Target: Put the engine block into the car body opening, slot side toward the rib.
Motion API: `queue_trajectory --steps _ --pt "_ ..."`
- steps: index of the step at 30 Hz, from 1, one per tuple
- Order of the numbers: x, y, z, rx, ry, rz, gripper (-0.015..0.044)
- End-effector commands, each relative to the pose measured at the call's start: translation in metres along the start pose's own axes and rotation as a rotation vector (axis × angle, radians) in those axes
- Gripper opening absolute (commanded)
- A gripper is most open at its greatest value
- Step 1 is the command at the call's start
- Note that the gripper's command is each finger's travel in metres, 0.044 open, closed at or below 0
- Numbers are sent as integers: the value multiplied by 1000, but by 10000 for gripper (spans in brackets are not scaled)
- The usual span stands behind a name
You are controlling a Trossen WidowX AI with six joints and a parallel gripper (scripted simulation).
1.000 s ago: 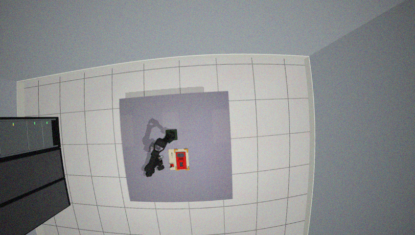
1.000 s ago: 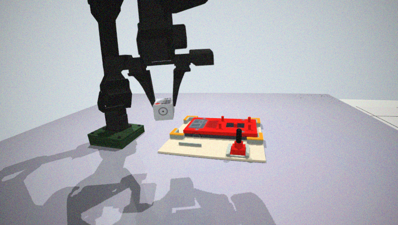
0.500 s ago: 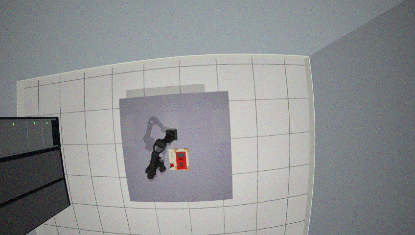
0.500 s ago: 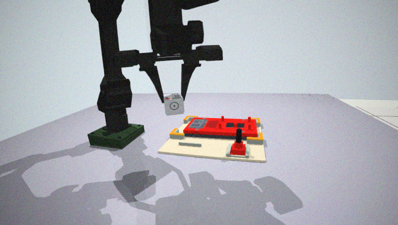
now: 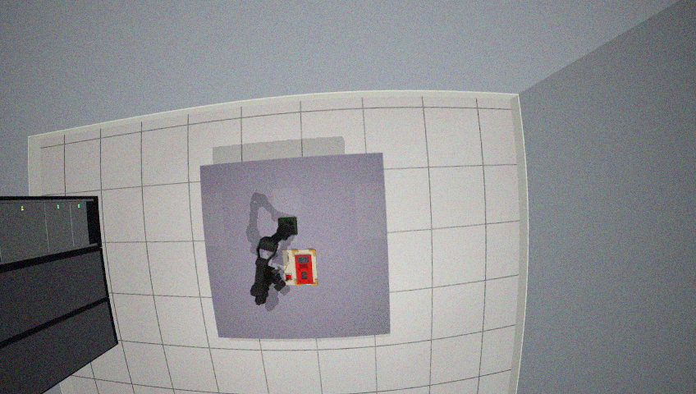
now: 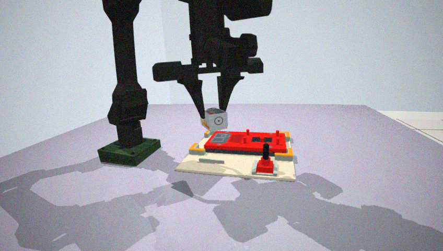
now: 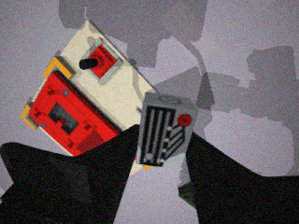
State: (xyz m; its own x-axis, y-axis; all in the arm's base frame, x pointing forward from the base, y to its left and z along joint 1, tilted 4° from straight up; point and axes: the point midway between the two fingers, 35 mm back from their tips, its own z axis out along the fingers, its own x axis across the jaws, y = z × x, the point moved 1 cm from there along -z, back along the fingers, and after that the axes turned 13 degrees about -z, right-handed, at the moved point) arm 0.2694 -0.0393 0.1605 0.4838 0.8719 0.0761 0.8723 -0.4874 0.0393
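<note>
My gripper (image 6: pixel 213 111) (image 7: pixel 163 133) (image 5: pixel 280 278) is shut on the grey engine block (image 6: pixel 216 120) (image 7: pixel 163 129), which has dark ribs and a red dot on top and a circle on its side face. It hangs in the air over the left end of the cream board (image 6: pixel 230 163) (image 7: pixel 121 96) (image 5: pixel 286 258), just beside the red car body (image 6: pixel 245 142) (image 7: pixel 47 105) (image 5: pixel 304 268). The car body lies flat on the board between orange corner stops, with dark openings (image 6: pixel 257 139) (image 7: pixel 64 119) in its top. The block touches neither body nor board.
A black stick on a red base (image 6: pixel 265 159) (image 7: pixel 96 63) stands at the board's front. The arm's green base (image 6: pixel 129 151) (image 5: pixel 287 225) sits left of the board on the lilac mat. A dark cabinet (image 5: pixel 48 273) stands far left on the tiled floor.
</note>
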Motion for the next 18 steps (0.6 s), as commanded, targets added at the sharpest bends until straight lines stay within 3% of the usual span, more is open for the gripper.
queue_trajectory --steps 1,18 --pt "8 2 2 -6 0 -55 0" --pt "52 1 16 -4 6 -306 0"
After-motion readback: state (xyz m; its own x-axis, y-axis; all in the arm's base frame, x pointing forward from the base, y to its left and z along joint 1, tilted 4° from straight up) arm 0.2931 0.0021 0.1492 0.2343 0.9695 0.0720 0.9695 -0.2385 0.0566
